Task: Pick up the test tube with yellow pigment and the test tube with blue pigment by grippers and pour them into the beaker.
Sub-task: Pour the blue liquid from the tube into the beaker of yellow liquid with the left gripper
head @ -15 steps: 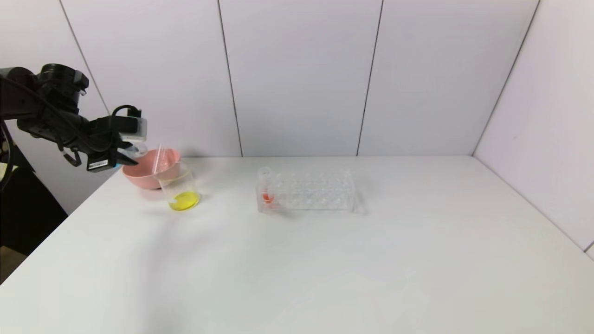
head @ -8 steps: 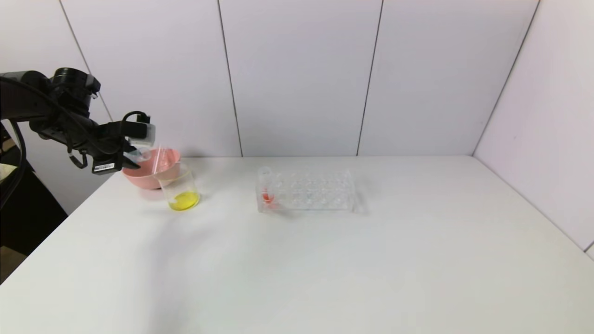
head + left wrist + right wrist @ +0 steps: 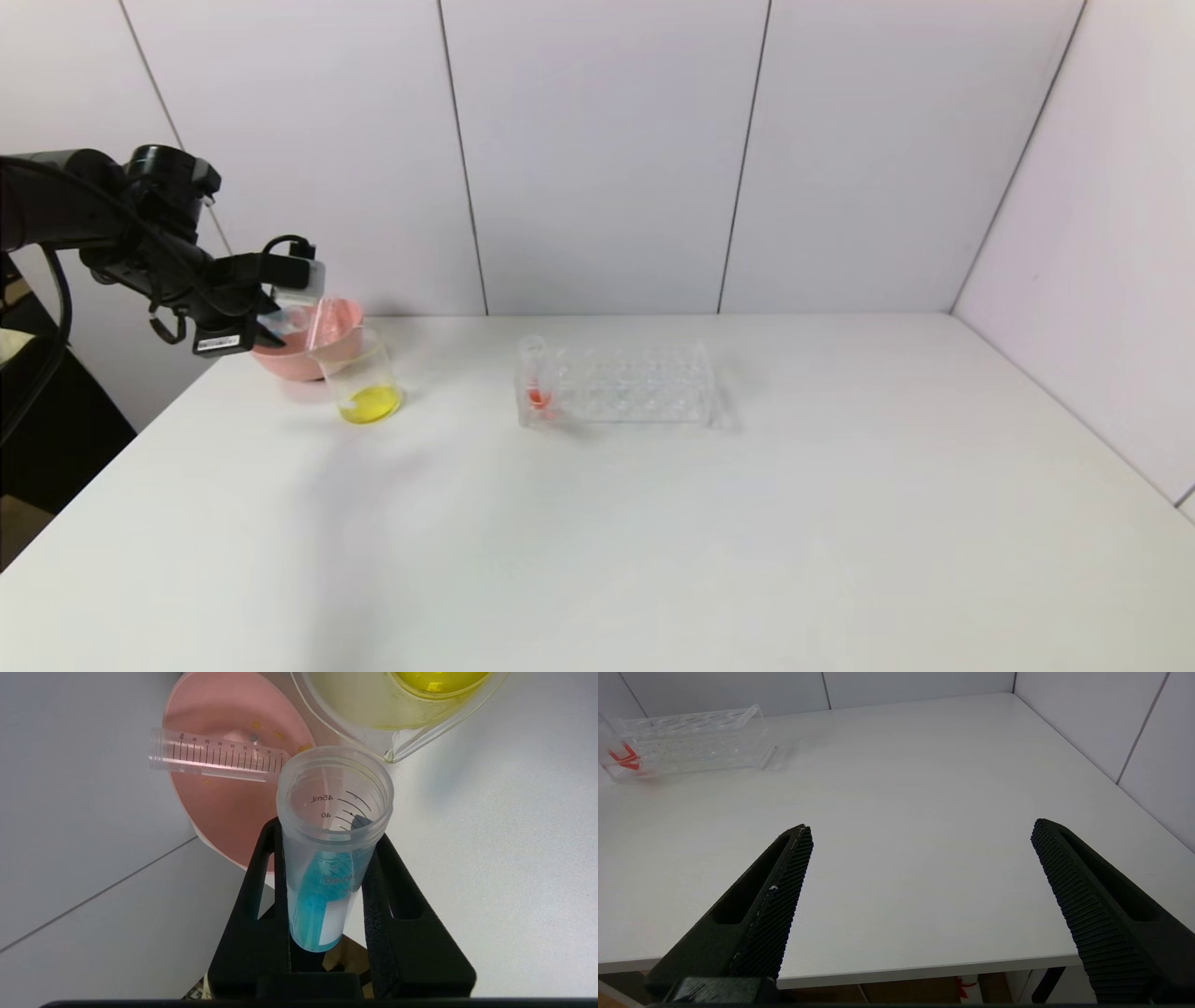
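Note:
My left gripper (image 3: 269, 325) (image 3: 327, 833) is shut on the test tube with blue pigment (image 3: 334, 830) (image 3: 285, 315). The tube is tilted, its open mouth close to the beaker's pouring lip, and the blue liquid sits in its lower half. The beaker (image 3: 364, 378) (image 3: 373, 718) stands in front of the pink bowl and holds only yellow liquid. The test tube with yellow pigment (image 3: 215, 756) (image 3: 323, 322) leans in the pink bowl (image 3: 224, 807) (image 3: 299, 359) and looks empty. My right gripper (image 3: 920, 828) hangs open over the table's front edge, holding nothing.
A clear rectangular tube rack (image 3: 621, 383) (image 3: 691, 742) stands mid-table, with a red-liquid tube (image 3: 535, 378) at its left end. A few yellow drops dot the inside of the pink bowl. Wall panels close off the back and right sides.
My left gripper has moved slightly down with the blue tube, still at the pink bowl's rim, near the beaker. Nothing else has moved.

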